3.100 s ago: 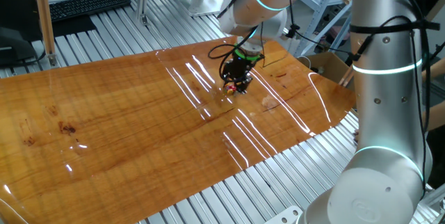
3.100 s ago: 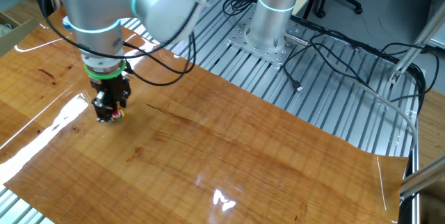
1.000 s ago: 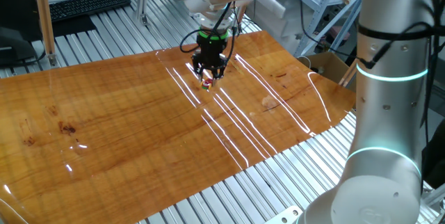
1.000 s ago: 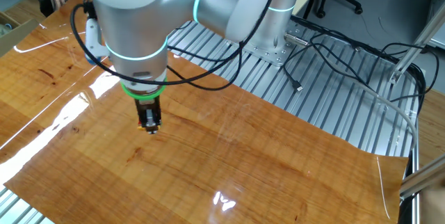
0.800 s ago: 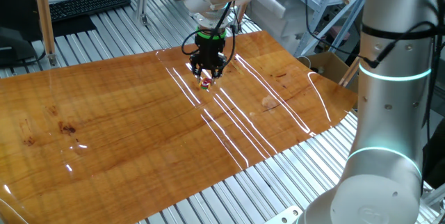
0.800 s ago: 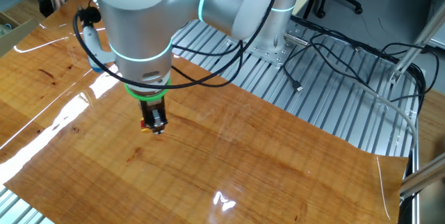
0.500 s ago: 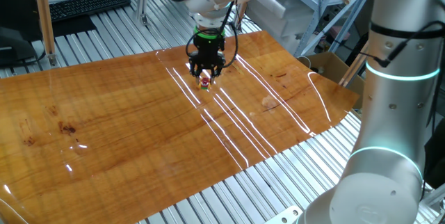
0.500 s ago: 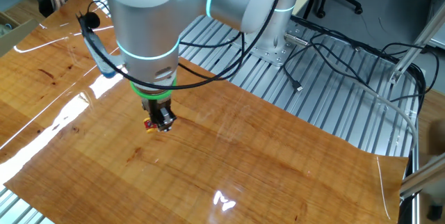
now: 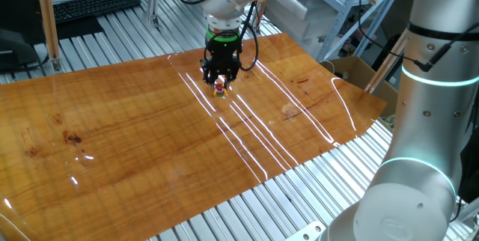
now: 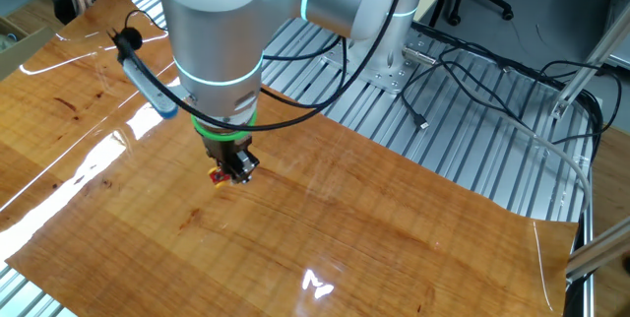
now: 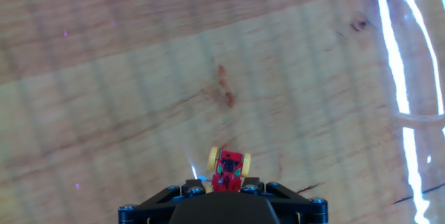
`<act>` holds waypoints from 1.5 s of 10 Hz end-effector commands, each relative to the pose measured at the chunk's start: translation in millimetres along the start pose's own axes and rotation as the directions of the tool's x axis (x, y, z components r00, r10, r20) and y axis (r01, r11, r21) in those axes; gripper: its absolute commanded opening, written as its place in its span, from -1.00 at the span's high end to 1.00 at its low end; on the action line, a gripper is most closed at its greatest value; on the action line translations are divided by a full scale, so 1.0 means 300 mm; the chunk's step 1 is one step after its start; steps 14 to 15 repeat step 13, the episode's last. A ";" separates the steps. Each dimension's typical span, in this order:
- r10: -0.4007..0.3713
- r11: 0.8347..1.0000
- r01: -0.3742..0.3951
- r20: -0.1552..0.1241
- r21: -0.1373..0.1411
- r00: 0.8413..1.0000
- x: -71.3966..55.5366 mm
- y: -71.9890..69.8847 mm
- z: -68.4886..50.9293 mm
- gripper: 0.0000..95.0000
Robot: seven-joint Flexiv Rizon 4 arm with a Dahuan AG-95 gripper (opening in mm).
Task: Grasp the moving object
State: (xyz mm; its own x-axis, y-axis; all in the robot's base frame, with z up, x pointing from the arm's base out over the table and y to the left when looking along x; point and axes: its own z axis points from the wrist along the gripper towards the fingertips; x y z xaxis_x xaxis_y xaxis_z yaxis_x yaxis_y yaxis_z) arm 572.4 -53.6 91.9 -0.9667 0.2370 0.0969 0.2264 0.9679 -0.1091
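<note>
The moving object point(image 11: 228, 165) is a tiny red toy with yellow wheels and green marks. In the hand view it sits at the bottom centre, its rear tucked between my black jaws and its front sticking out ahead of them. My gripper point(image 11: 227, 186) is shut on it. In one fixed view the gripper point(image 9: 220, 81) points straight down at the wooden board's far side, with the toy point(image 9: 219, 87) at its tips. The other fixed view shows the gripper point(image 10: 234, 169) low over the wood, the toy point(image 10: 219, 174) poking out at its left.
The wooden board point(image 9: 135, 144) lies on a ribbed metal table point(image 9: 247, 211) and carries bright light streaks. A keyboard point(image 9: 93, 5) lies at the back left. Cables point(image 10: 463, 71) trail across the metal by the arm's base point(image 10: 389, 36). A cardboard box point(image 9: 358, 69) stands beyond the right edge.
The hand has turned about its own axis, risen and shifted well along the board, and the toy has stayed at the fingertips throughout.
</note>
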 end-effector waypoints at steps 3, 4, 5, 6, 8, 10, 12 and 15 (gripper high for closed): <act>-0.207 0.978 0.207 0.005 0.006 0.978 0.007 0.000 -0.005 1.00; -0.261 0.965 0.261 0.003 0.007 0.965 0.011 0.002 -0.008 1.00; -0.302 0.953 0.302 -0.003 0.014 0.953 0.014 0.004 -0.010 1.00; -0.341 0.939 0.341 -0.003 0.035 0.940 0.022 0.009 -0.014 1.00; -0.366 0.930 0.366 -0.009 0.040 0.930 0.028 0.012 -0.019 1.00; -0.388 0.920 0.388 -0.016 0.051 0.921 0.037 0.017 -0.023 1.00; -0.393 0.918 0.394 -0.023 0.049 0.919 0.045 0.022 -0.029 1.00; -0.390 0.919 0.391 -0.024 0.050 0.920 0.048 0.023 -0.030 1.00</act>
